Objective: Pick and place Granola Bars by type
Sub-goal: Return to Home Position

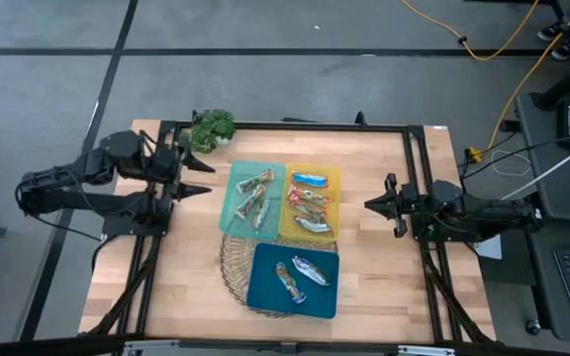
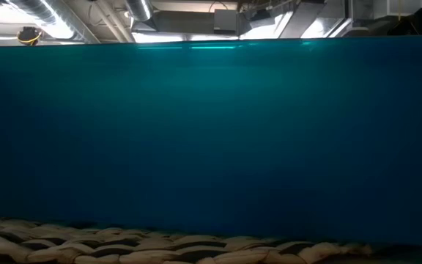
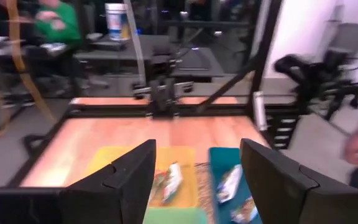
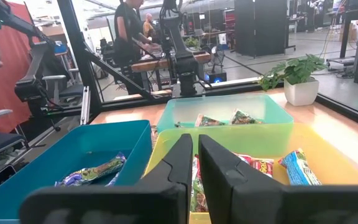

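Granola bars in shiny wrappers lie in three trays at mid-table. The pale green tray (image 1: pixel 234 203) holds three greenish bars (image 1: pixel 255 195). In the yellow tray (image 1: pixel 336 188) lie a blue bar (image 1: pixel 308 179), two red ones (image 1: pixel 308 198) and a silver one (image 1: pixel 314 224). Two bars (image 1: pixel 300 274) rest in the dark blue tray (image 1: pixel 265 292). My left gripper (image 1: pixel 204 170) (image 3: pixel 197 180) hovers open at the table's left side, beside the green tray. My right gripper (image 1: pixel 372 206) (image 4: pixel 196 168) is shut, to the right of the yellow tray, pointing at it.
The blue tray sits on a woven mat (image 1: pixel 231 259), and its wall (image 2: pixel 211 132) fills the low view. A potted plant (image 1: pixel 213 129) (image 4: pixel 297 74) stands at the far edge behind the green tray. A black frame rail (image 1: pixel 419 198) borders the table. People show in the room beyond.
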Controlling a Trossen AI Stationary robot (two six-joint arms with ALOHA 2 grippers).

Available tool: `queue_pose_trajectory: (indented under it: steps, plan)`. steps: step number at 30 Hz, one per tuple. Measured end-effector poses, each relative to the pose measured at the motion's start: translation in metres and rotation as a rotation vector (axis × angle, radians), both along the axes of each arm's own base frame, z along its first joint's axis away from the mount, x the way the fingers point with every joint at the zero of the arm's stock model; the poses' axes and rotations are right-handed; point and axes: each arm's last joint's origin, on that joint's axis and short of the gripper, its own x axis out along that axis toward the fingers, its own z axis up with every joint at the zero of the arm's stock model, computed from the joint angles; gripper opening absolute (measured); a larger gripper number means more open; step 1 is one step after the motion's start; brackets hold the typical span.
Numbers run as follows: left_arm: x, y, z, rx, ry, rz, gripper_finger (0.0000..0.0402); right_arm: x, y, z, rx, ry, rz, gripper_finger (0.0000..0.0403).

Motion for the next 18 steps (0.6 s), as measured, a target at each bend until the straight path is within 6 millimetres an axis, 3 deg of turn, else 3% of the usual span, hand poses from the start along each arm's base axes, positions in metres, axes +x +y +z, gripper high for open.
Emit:
queue_pose_trajectory:
  steps: [6, 12, 18]
  plan:
    - [-0.026, -0.002, -0.030, -0.057, -0.071, 0.104, 0.0226, 0.000, 0.000, 0.000, 0.000, 0.000, 0.000, 0.0032]
    - [-0.037, 0.001, -0.089, -0.128, -0.149, 0.265, 0.0224, 0.000, 0.000, 0.000, 0.000, 0.000, 0.000, 0.0032]
    - [-0.035, -0.003, -0.140, -0.110, -0.346, 0.109, 0.0224, 0.000, 0.000, 0.000, -0.001, 0.000, 0.000, 0.0032]
